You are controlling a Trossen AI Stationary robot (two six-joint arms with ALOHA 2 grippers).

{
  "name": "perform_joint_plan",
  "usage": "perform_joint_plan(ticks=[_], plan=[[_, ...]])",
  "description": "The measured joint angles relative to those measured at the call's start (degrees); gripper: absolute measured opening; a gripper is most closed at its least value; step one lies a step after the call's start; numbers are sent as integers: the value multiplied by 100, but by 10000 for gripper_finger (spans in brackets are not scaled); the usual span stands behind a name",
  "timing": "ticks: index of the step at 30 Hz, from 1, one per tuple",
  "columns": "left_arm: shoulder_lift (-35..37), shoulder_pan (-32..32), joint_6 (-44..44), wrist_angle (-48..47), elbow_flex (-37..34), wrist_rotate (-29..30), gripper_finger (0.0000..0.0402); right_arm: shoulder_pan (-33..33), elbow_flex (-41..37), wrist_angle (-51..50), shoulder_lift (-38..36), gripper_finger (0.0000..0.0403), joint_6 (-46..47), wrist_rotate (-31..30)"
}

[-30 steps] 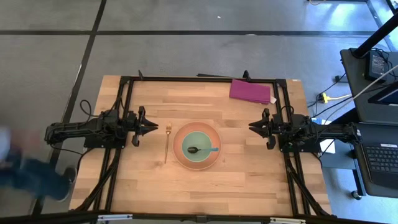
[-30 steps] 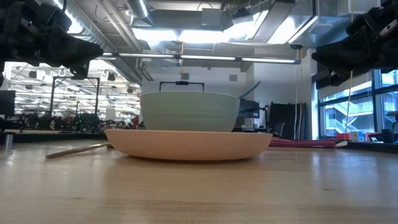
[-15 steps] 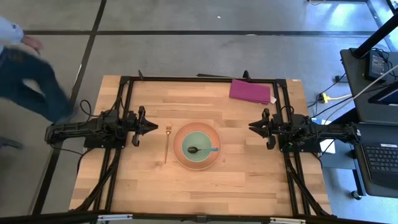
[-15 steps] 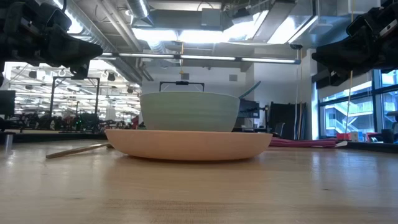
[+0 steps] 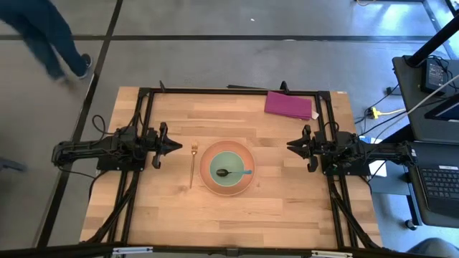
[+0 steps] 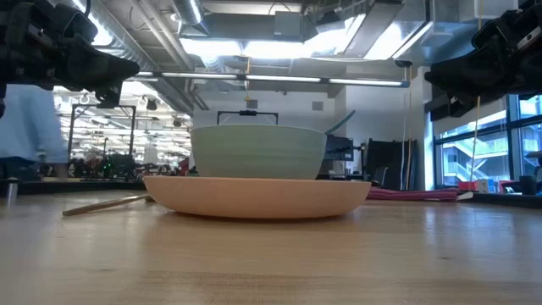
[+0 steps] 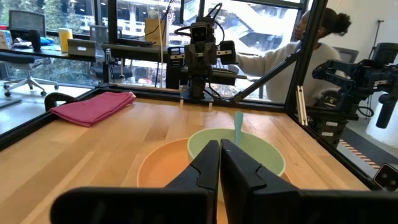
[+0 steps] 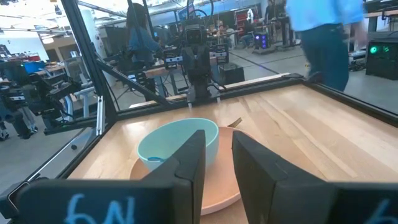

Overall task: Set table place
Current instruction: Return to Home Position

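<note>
Open workshop, grey concrete floor around a light wood table point(image 5: 287, 208) in a black rail frame. A person point(image 5: 43, 32) is on the floor beyond the back left corner, well clear of the work. The left gripper point(image 5: 176, 147) hangs above the tabletop near the middle of the left edge, pointing inward, fingers closed to a hairline gap and holding nothing. The right gripper point(image 5: 290, 147) mirrors it near the middle of the right edge, fingers parted a little with nothing between them. Between the two, at mid-tabletop, the orange plate point(image 5: 204, 172) lies flat with the pale green bowl point(image 5: 231, 159) upright on it. The spoon point(image 5: 237, 172) rests in the bowl, its light blue handle leaning toward the right arm. The gold fork point(image 5: 192, 163) lies on the wood just beside the plate's left side, not touching it, tines toward the back edge. A magenta cloth point(image 5: 289, 104) lies near the back right corner, no part of the setting. Assessment: the place appears fully set. Both arms look parked, so little remains beyond coming to rest.
</note>
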State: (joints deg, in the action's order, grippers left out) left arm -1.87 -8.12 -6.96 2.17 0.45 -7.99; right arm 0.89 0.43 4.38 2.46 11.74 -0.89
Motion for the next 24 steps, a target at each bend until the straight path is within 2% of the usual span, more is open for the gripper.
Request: perform_joint_plan(ticks=[9, 24], plan=[[-1, 1, -2, 0, 0, 0, 2, 1, 0, 0, 0, 81, 5, 1], [0, 1, -1, 0, 0, -2, 37, 0, 0, 0, 0, 81, 3, 0]])
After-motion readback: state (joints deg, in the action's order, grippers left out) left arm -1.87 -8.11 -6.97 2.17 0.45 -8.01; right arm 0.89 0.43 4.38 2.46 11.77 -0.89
